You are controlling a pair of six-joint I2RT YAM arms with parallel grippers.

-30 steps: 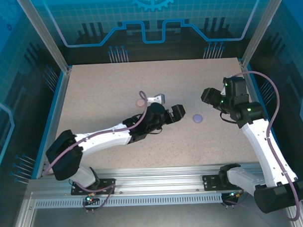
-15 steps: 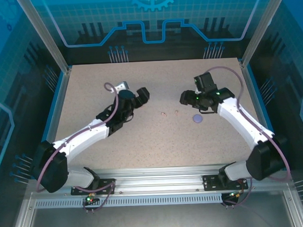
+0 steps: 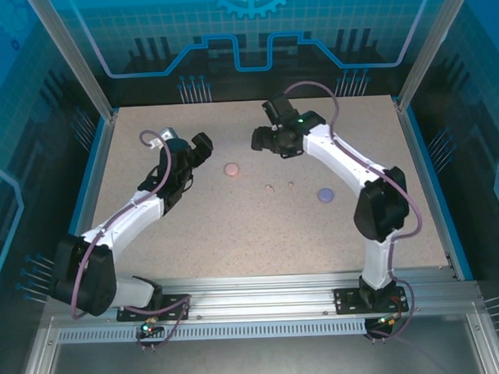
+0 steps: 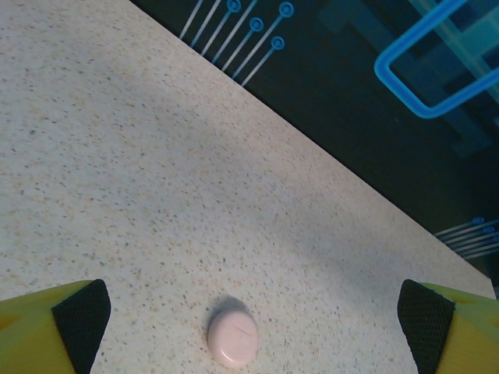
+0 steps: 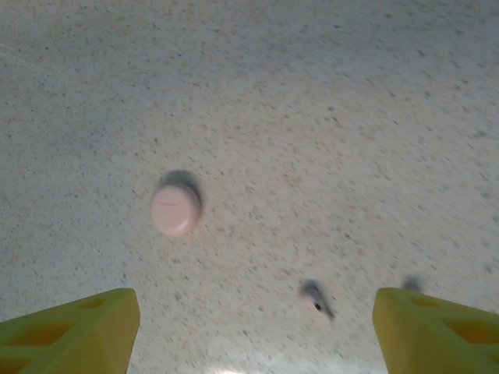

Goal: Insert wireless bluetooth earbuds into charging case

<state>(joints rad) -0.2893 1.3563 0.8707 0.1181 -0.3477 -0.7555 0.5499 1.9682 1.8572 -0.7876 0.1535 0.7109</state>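
now swung up-frame, left gripper (image 3: 200, 146) and right gripper (image 3: 259, 141) spread empty, the right approaching pink case (image 3: 231, 168); next needs pinching the shut pink case.

High rear overview of table (image 3: 234, 228); close downward wrist views sharing pink case (image 4: 232, 336).

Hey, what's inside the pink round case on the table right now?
Nothing can be seen inside: the pink case lies shut, its lid covering the interior. Two small pink earbuds lie loose on the table beside it, apart from it.
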